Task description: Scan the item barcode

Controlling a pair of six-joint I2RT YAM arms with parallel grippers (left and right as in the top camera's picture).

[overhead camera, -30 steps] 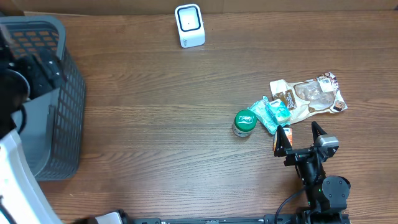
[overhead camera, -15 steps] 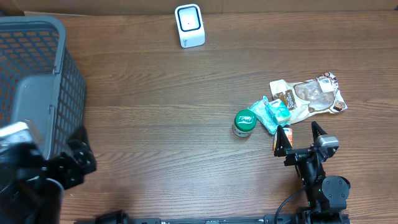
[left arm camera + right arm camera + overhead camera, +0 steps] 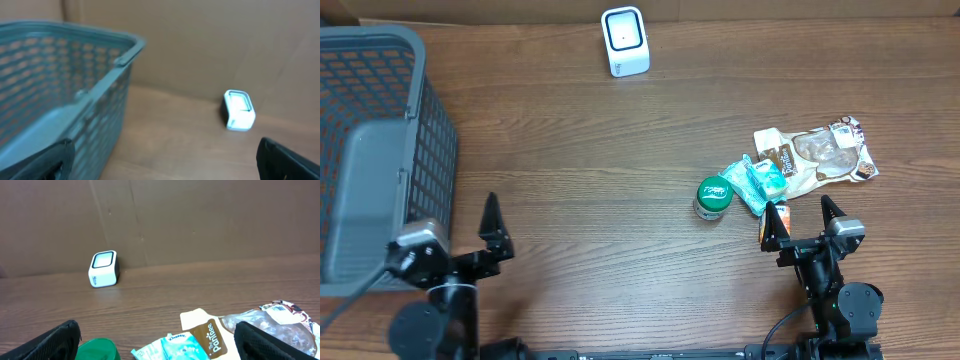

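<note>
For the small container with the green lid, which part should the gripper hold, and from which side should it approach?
Probably across the round green lid, coming from above: the container seems to stand upright, lid up. Close the jaws front to back, since the teal packet lies close on its right. The open right gripper is nearest.

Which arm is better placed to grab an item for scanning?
Right. The right gripper, open, sits just beside the green-lidded container, teal packet and snack bag. The left gripper, also open, is by the basket, far from them.
</note>
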